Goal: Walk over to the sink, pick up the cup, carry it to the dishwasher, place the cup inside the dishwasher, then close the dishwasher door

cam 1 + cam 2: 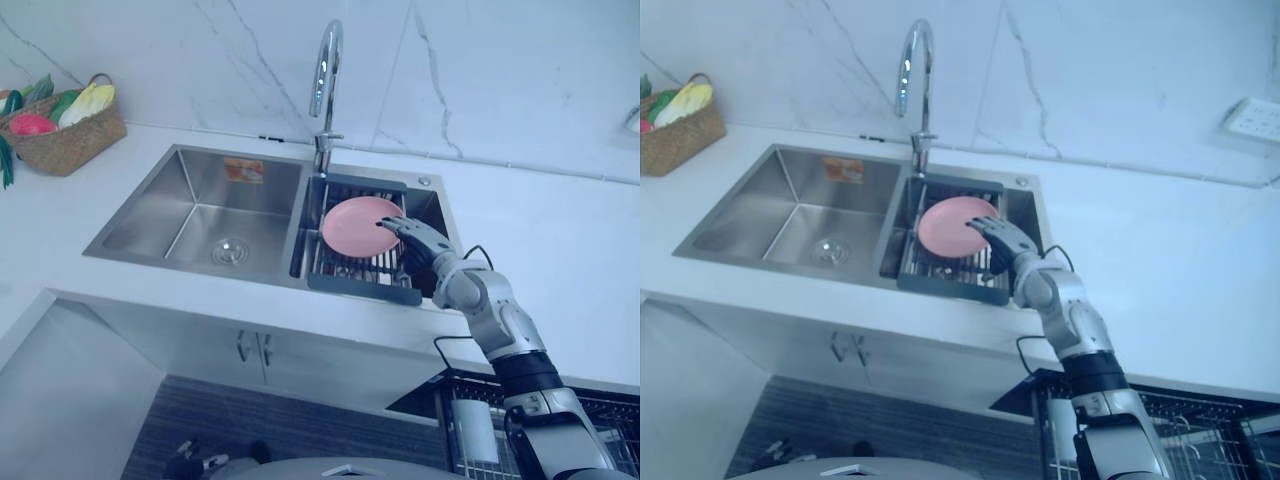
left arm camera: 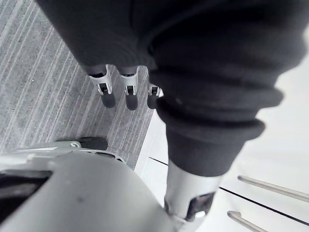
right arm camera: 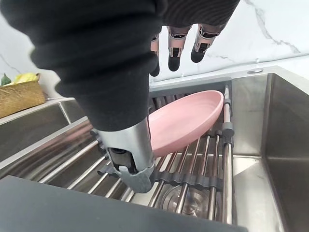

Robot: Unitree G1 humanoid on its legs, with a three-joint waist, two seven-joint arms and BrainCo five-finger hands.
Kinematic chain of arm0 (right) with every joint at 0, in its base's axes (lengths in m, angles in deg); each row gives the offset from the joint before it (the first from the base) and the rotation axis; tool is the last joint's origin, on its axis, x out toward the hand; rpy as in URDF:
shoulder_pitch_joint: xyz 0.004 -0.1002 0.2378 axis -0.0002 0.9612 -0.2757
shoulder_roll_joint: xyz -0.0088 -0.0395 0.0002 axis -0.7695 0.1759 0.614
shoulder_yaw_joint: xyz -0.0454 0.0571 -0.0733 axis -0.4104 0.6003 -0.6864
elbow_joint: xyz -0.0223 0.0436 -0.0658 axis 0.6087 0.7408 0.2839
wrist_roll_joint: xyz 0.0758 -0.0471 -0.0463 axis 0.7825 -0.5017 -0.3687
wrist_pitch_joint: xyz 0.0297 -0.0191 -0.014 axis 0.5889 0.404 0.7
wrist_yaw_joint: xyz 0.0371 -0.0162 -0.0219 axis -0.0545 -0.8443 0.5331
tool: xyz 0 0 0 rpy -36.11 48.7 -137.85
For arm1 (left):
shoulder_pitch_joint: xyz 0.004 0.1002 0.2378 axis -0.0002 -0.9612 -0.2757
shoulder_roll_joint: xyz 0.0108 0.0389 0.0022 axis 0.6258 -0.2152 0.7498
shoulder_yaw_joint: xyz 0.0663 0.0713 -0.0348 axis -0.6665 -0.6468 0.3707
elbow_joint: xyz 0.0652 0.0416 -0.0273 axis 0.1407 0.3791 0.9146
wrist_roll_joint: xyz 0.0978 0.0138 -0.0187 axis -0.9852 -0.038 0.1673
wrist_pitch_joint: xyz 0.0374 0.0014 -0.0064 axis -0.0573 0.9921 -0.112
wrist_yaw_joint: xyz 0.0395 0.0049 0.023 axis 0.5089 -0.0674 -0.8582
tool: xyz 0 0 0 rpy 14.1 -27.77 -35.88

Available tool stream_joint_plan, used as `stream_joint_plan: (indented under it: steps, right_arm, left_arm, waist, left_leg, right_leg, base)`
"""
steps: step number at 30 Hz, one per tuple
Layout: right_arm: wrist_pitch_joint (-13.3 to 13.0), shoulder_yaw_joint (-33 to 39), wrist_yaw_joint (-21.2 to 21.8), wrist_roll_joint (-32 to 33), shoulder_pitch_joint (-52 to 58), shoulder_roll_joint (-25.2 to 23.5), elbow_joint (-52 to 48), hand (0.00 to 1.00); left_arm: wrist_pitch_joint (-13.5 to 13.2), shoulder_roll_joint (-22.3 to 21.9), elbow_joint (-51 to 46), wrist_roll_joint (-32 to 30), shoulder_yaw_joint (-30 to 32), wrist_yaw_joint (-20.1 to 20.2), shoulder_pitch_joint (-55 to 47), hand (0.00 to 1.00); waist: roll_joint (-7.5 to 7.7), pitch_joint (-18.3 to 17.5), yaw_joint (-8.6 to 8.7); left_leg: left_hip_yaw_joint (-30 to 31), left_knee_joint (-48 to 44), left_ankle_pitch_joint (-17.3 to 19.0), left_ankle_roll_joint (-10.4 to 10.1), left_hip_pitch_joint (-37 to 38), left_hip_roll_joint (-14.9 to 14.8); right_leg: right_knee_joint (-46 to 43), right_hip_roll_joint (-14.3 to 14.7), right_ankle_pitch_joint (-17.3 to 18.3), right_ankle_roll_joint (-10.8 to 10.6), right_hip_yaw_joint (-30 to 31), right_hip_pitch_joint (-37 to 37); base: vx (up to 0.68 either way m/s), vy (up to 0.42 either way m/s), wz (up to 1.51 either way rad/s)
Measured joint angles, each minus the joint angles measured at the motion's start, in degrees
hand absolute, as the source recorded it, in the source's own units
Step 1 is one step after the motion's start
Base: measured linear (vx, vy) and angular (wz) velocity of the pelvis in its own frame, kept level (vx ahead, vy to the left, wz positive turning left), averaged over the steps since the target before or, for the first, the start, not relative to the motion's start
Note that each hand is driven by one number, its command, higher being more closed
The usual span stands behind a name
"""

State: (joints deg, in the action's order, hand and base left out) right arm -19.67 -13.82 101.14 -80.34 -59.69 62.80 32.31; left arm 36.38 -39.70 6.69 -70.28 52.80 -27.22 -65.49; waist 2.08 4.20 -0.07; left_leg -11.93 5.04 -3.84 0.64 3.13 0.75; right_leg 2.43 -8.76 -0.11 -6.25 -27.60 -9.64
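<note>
1. Orange sticker (image 1: 243,170) on the sink (image 1: 130,215) back wall; print too small to read
2. Right hand (image 1: 412,237) over the rack (image 1: 360,285), fingers straight, released, tips at the pink plate (image 1: 355,225) lying there
3. Left hand (image 2: 126,92) hangs relaxed, empty

Right hand (image 1: 1002,241) at a pink plate (image 1: 950,225) in the sink (image 1: 770,190).
The steel double sink carries a dark drying rack (image 1: 945,277) across its 3 o'clock basin, under the curved faucet (image 1: 910,70). The plate lies tilted on the rack, and the hand's outstretched fingers reach its 3 o'clock edge. A woven basket of vegetables (image 1: 675,140) sits at the sink's 10 o'clock, a wire dishwasher rack (image 1: 1200,425) at its 5 o'clock.
</note>
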Motion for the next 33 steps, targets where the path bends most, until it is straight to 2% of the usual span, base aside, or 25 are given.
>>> stream_joint_plan:
  steps: [13,30,33]
  right_arm:
    - [2.1,-1.8,-8.2,-2.9,-3.5,-1.0,6.7,0.0]
    - [2.3,-4.6,-8.8,-7.5,-3.5,-3.5,11.1,0.0]
    - [3.1,-4.6,-10.8,-8.7,-3.6,-3.5,11.6,0.0]
  left_arm:
    - [0.0,-0.3,-0.2,0.0,-0.2,-0.1,0.1,0.0]
    - [0.0,-0.5,-0.6,0.0,-0.3,-0.1,0.0,0.0]
    - [0.0,-0.7,-1.2,0.0,-0.3,-0.1,0.0,0.0]
  waist:
    - [-0.8,0.5,-0.28]
    - [-1.15,1.1,-1.47]
    - [-1.22,1.5,-1.58]
  left_leg:
    - [1.0,0.0,-0.3,0.3,0.0,0.2]
    - [2.7,0.0,-0.1,0.0,-0.2,0.6]
    - [3.4,0.0,-0.3,0.3,-0.7,0.8]
  right_leg:
    - [0.4,0.0,0.1,-0.3,-1.3,-0.6]
    - [0.2,-0.1,0.8,-0.6,-3.1,-1.3]
    - [0.2,-0.2,0.9,-0.7,-3.2,-1.1]
  base:
    - [0.02,0.002,0.03]
    - [0.0,0.004,0.05]
    - [0.02,0.005,0.09]
